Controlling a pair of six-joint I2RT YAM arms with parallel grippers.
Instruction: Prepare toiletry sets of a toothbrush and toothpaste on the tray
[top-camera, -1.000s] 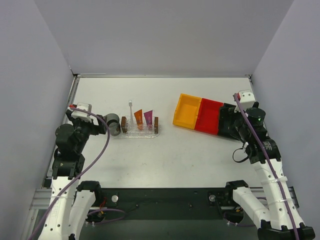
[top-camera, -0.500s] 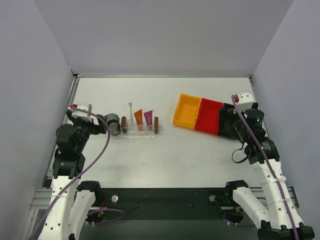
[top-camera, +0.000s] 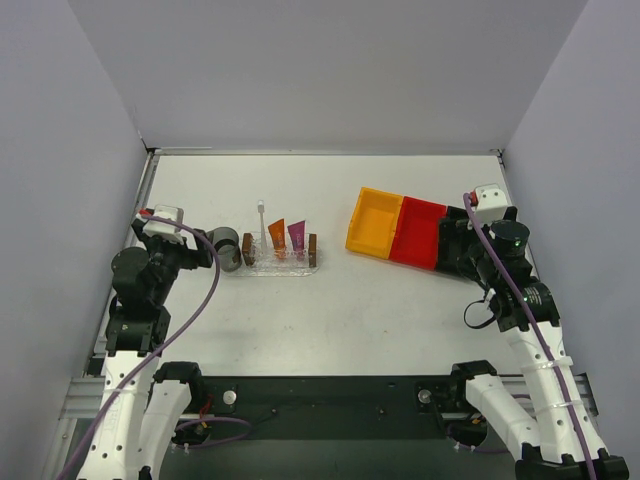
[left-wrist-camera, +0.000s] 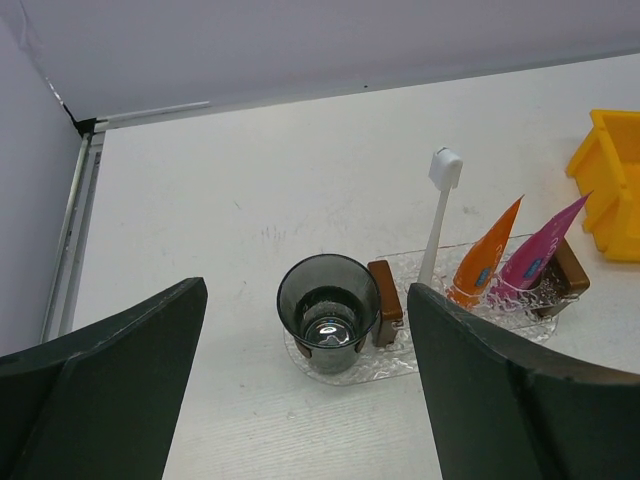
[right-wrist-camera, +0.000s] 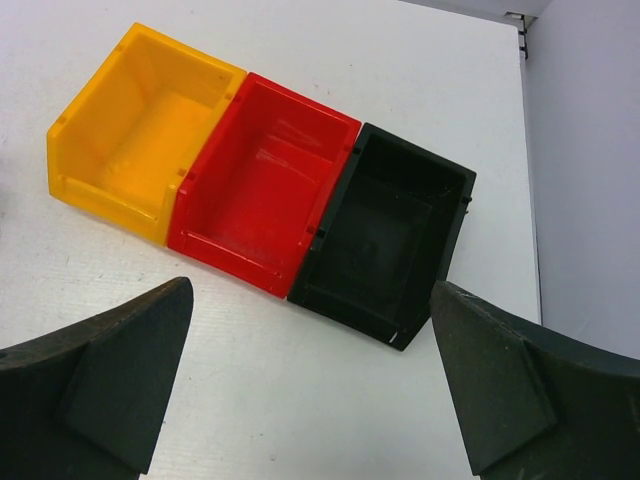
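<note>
White tabletop (top-camera: 400, 310) and grey walls (top-camera: 320, 70) frame your workspace. Your left gripper (left-wrist-camera: 305, 290) hangs with its jaws spread wide and nothing between them, at centre left of the overhead view, just short of a dark cup (left-wrist-camera: 328, 312). Right of the cup, the tray (left-wrist-camera: 520, 326) holds the toothbrush (left-wrist-camera: 437, 220) upright, with the orange tube (left-wrist-camera: 488, 250) and pink tube (left-wrist-camera: 535, 250) leaning beside it. Your right gripper (right-wrist-camera: 310, 288), equally wide and empty, looks down on the orange bin (right-wrist-camera: 140, 130), red bin (right-wrist-camera: 265, 180) and black bin (right-wrist-camera: 395, 235). Over the last second only the right wrist has shifted slightly. The tray's contents have not moved, so this set looks finished.
</note>
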